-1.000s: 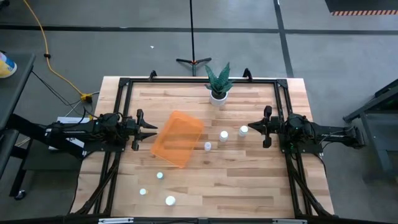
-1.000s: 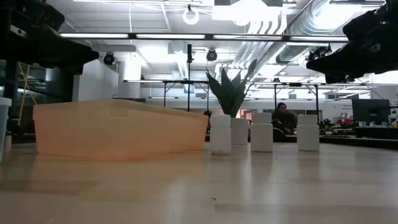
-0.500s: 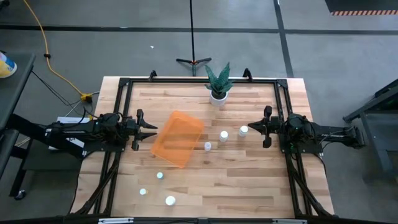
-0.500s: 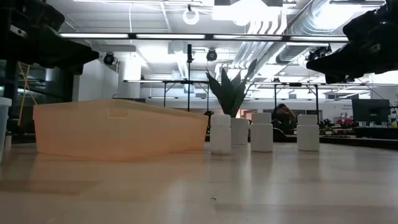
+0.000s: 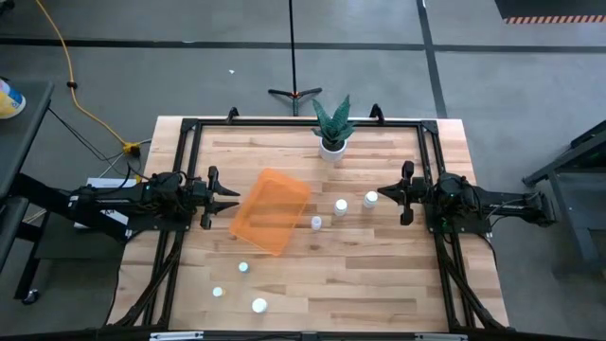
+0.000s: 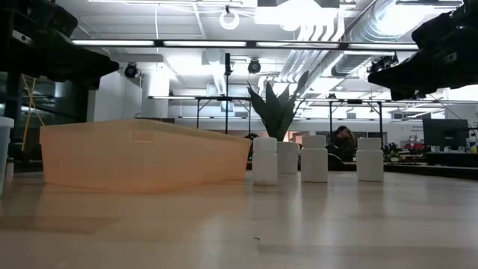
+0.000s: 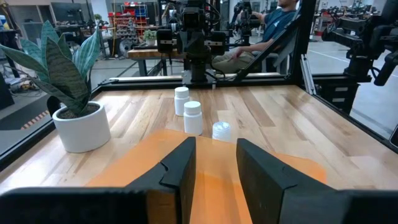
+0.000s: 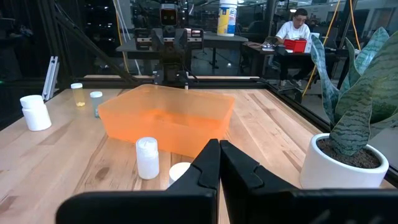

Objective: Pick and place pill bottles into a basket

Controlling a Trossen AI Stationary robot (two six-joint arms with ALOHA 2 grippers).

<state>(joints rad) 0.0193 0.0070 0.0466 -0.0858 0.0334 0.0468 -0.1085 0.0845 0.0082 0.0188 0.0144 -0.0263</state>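
The translucent orange basket (image 5: pixel 272 211) lies flat on the wooden table, left of centre; it also shows in the low view (image 6: pixel 142 153). Three white pill bottles stand upright to its right (image 5: pixel 316 223) (image 5: pixel 341 206) (image 5: pixel 371 199). Three more stand near the front left (image 5: pixel 243 267) (image 5: pixel 218 292) (image 5: pixel 258 305). My left gripper (image 7: pixel 214 155) is open and empty, hovering at the basket's left edge (image 5: pixel 233 200). My right gripper (image 8: pixel 219 163) is shut and empty, hovering just right of the rightmost bottle (image 5: pixel 383 196), whose cap (image 8: pixel 180 171) shows beside the fingers.
A white plant pot (image 5: pixel 331 145) with a green plant stands at the table's far edge. A black frame (image 5: pixel 189 128) runs along the table's sides. People sit in the room beyond the table (image 7: pixel 273 25) (image 8: pixel 298 28). Bare wood lies at the front right (image 5: pixel 379 284).
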